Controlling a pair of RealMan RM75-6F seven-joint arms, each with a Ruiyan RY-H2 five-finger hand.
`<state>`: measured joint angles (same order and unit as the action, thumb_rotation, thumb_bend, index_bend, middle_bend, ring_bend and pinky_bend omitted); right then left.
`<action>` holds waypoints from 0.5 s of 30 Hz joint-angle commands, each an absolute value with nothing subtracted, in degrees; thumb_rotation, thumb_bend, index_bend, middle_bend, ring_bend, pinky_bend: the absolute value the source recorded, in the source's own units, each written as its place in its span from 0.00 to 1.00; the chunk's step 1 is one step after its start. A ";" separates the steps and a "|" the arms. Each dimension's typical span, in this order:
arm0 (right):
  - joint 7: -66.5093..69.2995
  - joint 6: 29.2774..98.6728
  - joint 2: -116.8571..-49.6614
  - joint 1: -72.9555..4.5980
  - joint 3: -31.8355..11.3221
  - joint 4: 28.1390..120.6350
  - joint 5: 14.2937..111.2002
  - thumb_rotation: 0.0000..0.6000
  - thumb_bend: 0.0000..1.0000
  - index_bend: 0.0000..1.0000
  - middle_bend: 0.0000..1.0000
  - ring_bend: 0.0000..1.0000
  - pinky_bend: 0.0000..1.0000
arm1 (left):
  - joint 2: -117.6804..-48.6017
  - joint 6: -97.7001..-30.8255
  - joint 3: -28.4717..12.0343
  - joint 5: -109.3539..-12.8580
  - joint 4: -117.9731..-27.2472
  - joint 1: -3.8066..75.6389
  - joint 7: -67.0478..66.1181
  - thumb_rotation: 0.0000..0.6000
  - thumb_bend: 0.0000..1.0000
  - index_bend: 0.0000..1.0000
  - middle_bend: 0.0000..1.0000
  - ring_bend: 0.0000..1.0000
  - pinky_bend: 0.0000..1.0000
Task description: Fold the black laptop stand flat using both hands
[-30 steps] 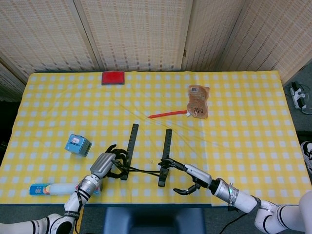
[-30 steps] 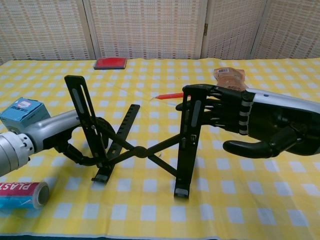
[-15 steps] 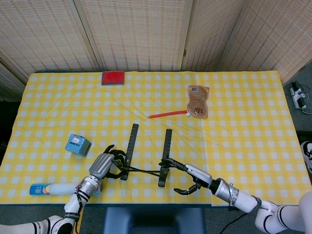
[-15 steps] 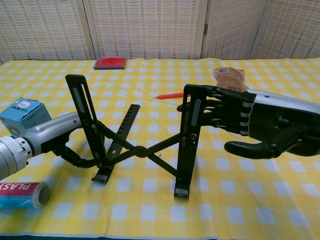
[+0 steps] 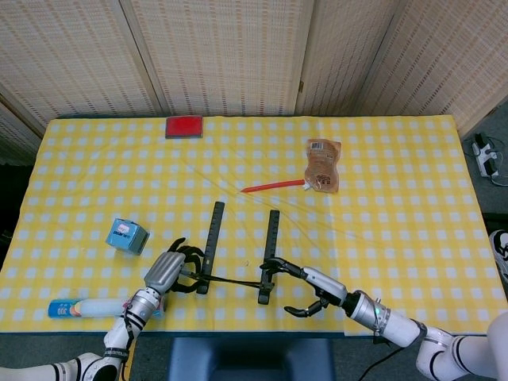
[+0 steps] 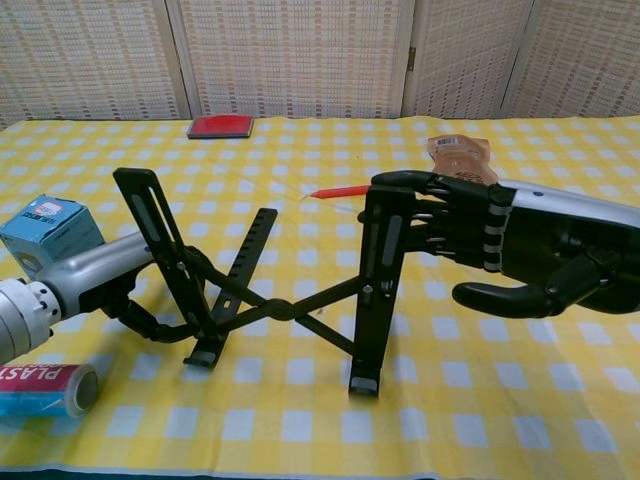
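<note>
**A:** Where did you have the laptop stand [image 6: 280, 300] just then?

**B:** You had it at the near edge of the table [image 5: 397, 238], still opened out, its crossed struts spread and both uprights raised. Your left hand [image 6: 110, 285] gripped the stand's left upright low down, fingers curled around the bar. Your right hand [image 6: 520, 245] lay against the right upright with fingers hooked over its top and the thumb hanging free below, so it pressed more than it clutched.

**A:** Which step was that?

**B:** I'd judge you were in the squeeze itself, barely begun: the uprights stood well apart and the stand was nowhere near flat.

**A:** And the next move?

**B:** It called for you to bring both uprights toward each other evenly so the cross-struts scissored shut, then lay the frame down. One-sided pressure could have slid the stand on the cloth.

**A:** Anything near the stand?

**B:** Left of it sat a blue box [image 5: 127, 236] and a tube [image 5: 83, 307]; beyond it a red stick [image 5: 274, 187] and pouch [image 5: 323, 165]; farthest, a red pad [image 5: 184, 126].
</note>
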<state>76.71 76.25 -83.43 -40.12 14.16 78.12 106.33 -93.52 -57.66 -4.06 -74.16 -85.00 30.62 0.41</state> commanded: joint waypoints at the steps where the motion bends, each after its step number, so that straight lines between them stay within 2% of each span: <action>1: 76.77 76.24 -83.45 -40.09 14.17 78.02 106.31 1.00 0.40 0.04 0.13 0.14 0.00 | -93.47 -57.46 -3.96 -74.23 -85.22 30.62 0.54 1.00 0.39 0.63 0.34 0.26 0.06; 7: 76.88 76.03 -83.56 -40.09 14.16 77.72 106.22 1.00 0.40 0.04 0.13 0.14 0.00 | -93.52 -57.32 -3.72 -74.10 -85.84 30.46 0.22 1.00 0.50 0.66 0.36 0.27 0.06; 11: 76.94 75.67 -83.60 -40.30 13.92 77.69 106.03 1.00 0.40 0.04 0.13 0.14 0.00 | -93.35 -57.51 -3.56 -74.13 -86.59 30.22 0.08 1.00 0.51 0.66 0.36 0.27 0.05; 15: 77.22 74.74 -83.93 -40.92 13.69 77.82 105.99 1.00 0.40 0.04 0.13 0.14 0.00 | -92.94 -57.78 -3.28 -74.51 -87.50 29.97 0.05 1.00 0.47 0.52 0.36 0.27 0.05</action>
<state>77.10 74.93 -83.82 -40.77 13.76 77.78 106.01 -93.03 -57.71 -3.35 -74.43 -87.36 30.04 0.03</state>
